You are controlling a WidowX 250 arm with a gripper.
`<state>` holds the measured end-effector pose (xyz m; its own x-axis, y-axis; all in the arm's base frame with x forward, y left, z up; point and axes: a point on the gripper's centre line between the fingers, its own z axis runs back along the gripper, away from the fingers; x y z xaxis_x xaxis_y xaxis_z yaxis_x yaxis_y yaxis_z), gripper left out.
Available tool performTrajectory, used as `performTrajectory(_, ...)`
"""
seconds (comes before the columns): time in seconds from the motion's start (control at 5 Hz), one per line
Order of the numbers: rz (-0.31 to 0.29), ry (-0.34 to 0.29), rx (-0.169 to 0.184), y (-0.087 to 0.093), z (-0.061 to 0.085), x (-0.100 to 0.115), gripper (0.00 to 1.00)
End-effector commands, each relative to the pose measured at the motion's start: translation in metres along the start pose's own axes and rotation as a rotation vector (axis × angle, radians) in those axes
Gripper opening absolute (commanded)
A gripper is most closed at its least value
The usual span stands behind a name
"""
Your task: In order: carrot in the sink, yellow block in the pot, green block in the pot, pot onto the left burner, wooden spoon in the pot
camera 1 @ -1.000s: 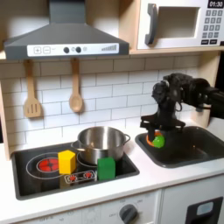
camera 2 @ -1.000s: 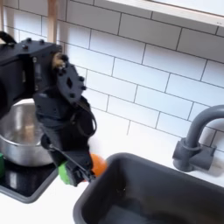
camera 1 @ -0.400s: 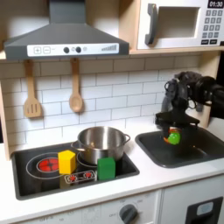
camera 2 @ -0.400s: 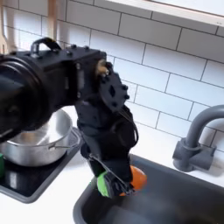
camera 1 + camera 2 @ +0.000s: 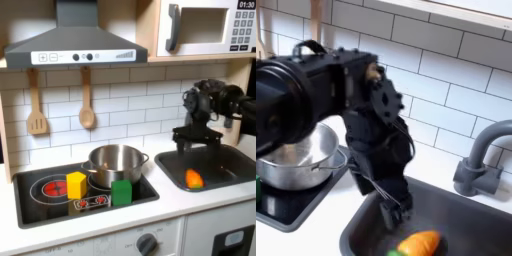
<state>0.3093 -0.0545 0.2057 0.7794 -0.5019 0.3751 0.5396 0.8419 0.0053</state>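
Observation:
The orange carrot (image 5: 193,179) (image 5: 419,243) lies on the floor of the dark sink (image 5: 232,160) (image 5: 471,220), its green end toward the second exterior view's left. My gripper (image 5: 197,141) (image 5: 394,207) hangs open just above it, holding nothing. The steel pot (image 5: 115,160) (image 5: 291,160) stands on the stove's right burner in the first exterior view. In front of it sit the yellow block (image 5: 76,184) and the green block (image 5: 121,192). The wooden spoon (image 5: 87,100) hangs on the tiled wall.
A slotted wooden spatula (image 5: 37,105) hangs left of the spoon in the first exterior view. The black cooktop (image 5: 40,205) has a red ring burner (image 5: 45,187) on its left. A dark faucet (image 5: 481,160) stands behind the sink. A range hood (image 5: 75,45) and microwave (image 5: 205,28) are overhead.
My gripper carried the carrot rightward over the sink in the first exterior view, then opened. The carrot dropped onto the sink floor. The gripper rose slightly.

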Motion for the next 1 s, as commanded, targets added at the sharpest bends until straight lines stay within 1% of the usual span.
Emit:
performTrajectory(0.0,0.253,-0.09,0.109,0.045,0.05,-0.019,1.0)
performTrajectory(0.2,0.363,-0.092,0.145,0.059,0.063,-0.035,1.0)
performTrajectory(0.4,0.473,-0.084,0.17,0.076,0.071,-0.057,1.0)
performTrajectory(0.6,0.641,-0.095,0.238,0.103,0.075,-0.079,1.0)
performTrajectory(0.8,0.743,-0.133,0.269,0.122,0.079,-0.09,1.0)
